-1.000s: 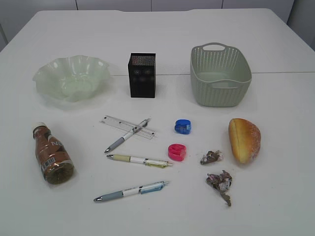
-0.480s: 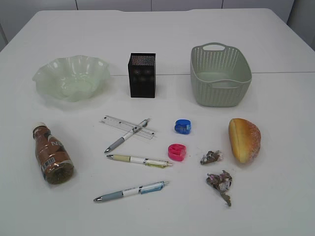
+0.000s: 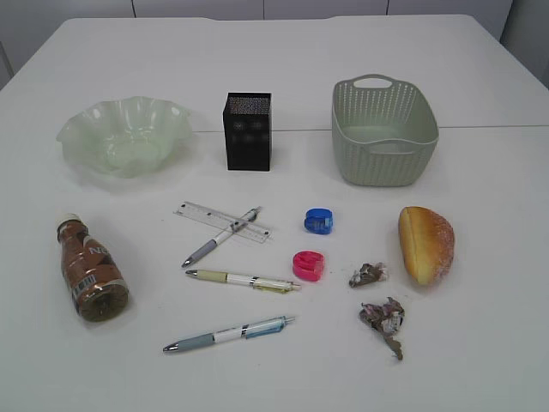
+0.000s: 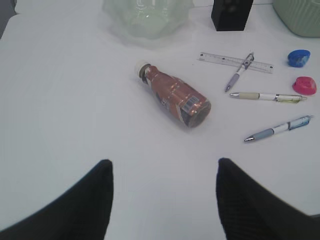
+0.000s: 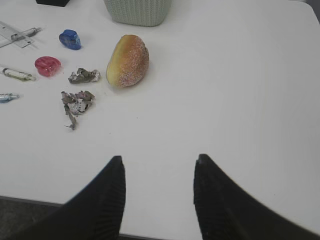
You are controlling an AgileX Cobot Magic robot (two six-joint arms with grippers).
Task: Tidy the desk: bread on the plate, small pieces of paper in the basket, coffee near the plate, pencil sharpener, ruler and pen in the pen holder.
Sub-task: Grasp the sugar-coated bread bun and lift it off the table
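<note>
Lying exterior: oval golden-brown bread roll point(image 3: 425, 245) right, pale green ruffled glass plate point(image 3: 125, 134) far left. Left wrist: gripper point(image 4: 164, 200) open, empty. Right wrist: gripper point(image 5: 157, 200) open, empty, roll ahead-left, long axis pointing away; nearer arm.

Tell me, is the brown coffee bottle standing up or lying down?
Lying down. The coffee bottle rests on its side on the desk, white cap toward the plate.

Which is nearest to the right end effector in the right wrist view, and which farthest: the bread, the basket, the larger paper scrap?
1. Larger paper scrap, ahead on the left.
2. Bread, ahead, farther.
3. Basket, top edge, farthest.
</note>
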